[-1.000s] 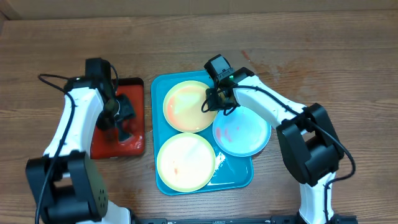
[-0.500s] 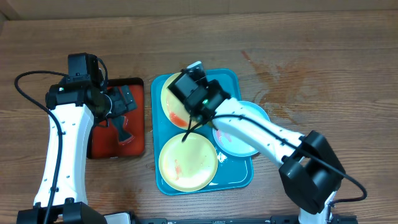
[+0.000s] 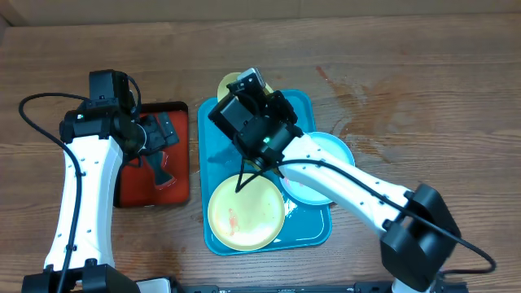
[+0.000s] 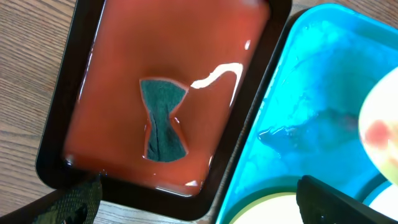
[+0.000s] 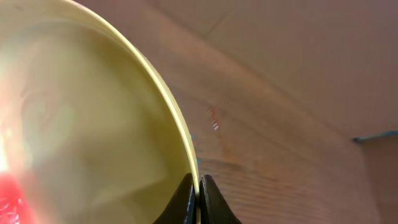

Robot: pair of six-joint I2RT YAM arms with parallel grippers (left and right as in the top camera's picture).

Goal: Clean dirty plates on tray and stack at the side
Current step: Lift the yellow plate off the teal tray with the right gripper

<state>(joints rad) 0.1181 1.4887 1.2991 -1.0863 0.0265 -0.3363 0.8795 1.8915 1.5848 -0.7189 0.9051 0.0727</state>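
early going, i judge: the right gripper [image 5: 198, 186] pinches a yellow plate [image 3: 230, 82] by its rim, tilted above the tray [image 3: 213, 155], the left gripper [image 4: 202, 205] hangs spread over the sponge [image 4: 163, 120] in the red tray [image 4: 112, 62], and nothing is stacked, with the second yellow plate [image 3: 246, 213] and teal plate [image 3: 326, 167] lying on the tray.

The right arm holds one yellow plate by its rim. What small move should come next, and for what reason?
Probably keep moving the yellow plate with the right gripper while the left stays still. The right gripper is shut on the rim of the yellow plate, which shows a red smear, while the left gripper is open, empty, above the sponge.
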